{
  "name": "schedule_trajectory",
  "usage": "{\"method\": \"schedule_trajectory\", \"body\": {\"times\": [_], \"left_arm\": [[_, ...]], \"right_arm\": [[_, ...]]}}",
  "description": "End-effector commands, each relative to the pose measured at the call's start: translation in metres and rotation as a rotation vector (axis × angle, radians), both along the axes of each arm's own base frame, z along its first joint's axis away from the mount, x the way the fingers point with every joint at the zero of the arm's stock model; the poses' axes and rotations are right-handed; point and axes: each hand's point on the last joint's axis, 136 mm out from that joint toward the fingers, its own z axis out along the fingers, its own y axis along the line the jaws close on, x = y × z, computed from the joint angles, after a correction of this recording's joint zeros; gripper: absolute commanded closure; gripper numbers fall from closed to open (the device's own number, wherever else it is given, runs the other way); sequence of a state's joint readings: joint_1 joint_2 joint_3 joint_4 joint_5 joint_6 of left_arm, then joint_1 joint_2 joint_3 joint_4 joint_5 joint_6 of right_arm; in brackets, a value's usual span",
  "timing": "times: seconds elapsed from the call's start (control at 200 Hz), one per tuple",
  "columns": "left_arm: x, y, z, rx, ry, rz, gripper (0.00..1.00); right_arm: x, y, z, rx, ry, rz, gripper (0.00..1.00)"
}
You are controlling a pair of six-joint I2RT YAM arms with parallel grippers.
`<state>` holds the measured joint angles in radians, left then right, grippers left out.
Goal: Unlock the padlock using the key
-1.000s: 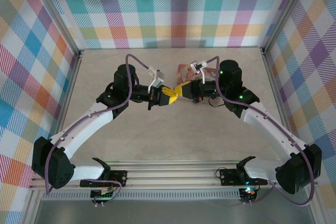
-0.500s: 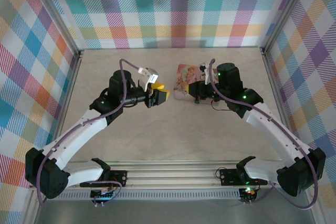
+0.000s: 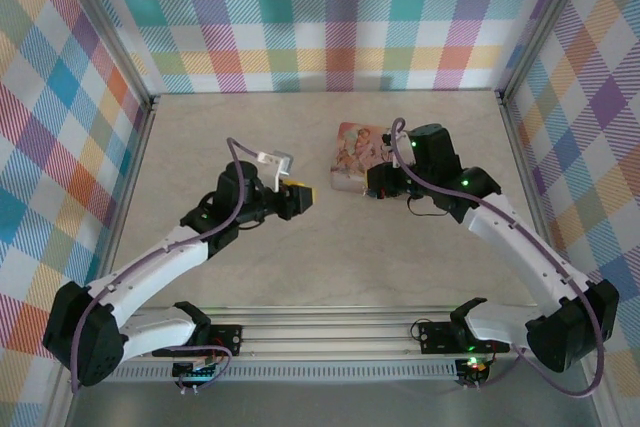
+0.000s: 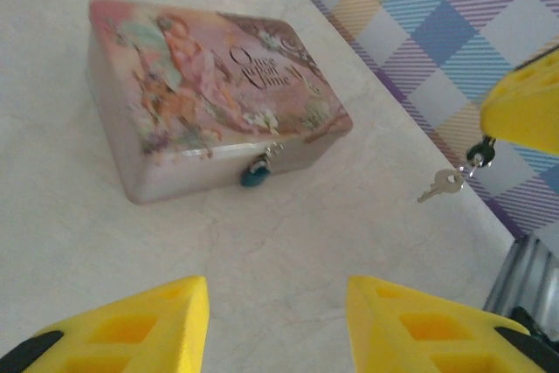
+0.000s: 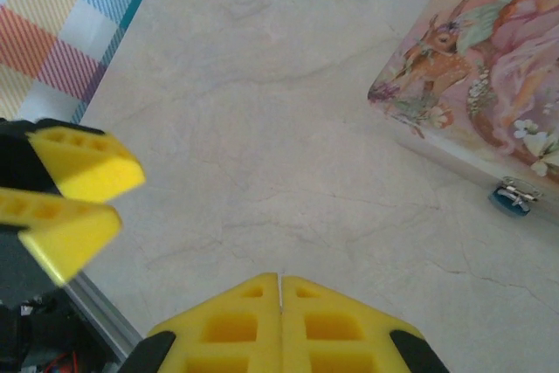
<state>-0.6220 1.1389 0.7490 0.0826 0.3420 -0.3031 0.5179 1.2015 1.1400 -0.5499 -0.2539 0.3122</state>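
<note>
The padlock (image 4: 256, 171), tiny with a blue body, hangs from the latch on the front of the pink illustrated box (image 4: 201, 76); it also shows as a blue speck (image 5: 514, 198) in the right wrist view. My right gripper (image 5: 280, 279) is shut. In the left wrist view a small silver key (image 4: 444, 184) dangles by its ring from that gripper's yellow fingers (image 4: 524, 102), to the right of the box. My left gripper (image 4: 278, 284) stands open and empty over bare table, short of the box. From above, the left gripper (image 3: 302, 196) and right gripper (image 3: 370, 185) are apart.
The pink box (image 3: 352, 152) lies behind the right gripper near the table's middle. Checked walls on metal rails (image 3: 145, 147) close in the table on three sides. The left gripper's yellow fingers (image 5: 74, 194) show low at the left of the right wrist view.
One second ago both grippers met at the table's middle with the left shut. The left gripper has since opened and drawn back to the left. The right gripper stayed shut and shifted slightly right.
</note>
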Motion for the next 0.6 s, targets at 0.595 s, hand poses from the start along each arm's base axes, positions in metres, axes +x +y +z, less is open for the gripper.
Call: {"method": "schedule_trajectory", "body": {"times": [0.595], "left_arm": [[-0.035, -0.087, 0.050, -0.415, 0.024, -0.330, 0.60]], "right_arm": [[-0.018, 0.022, 0.024, 0.240, 0.026, 0.156, 1.00]]}}
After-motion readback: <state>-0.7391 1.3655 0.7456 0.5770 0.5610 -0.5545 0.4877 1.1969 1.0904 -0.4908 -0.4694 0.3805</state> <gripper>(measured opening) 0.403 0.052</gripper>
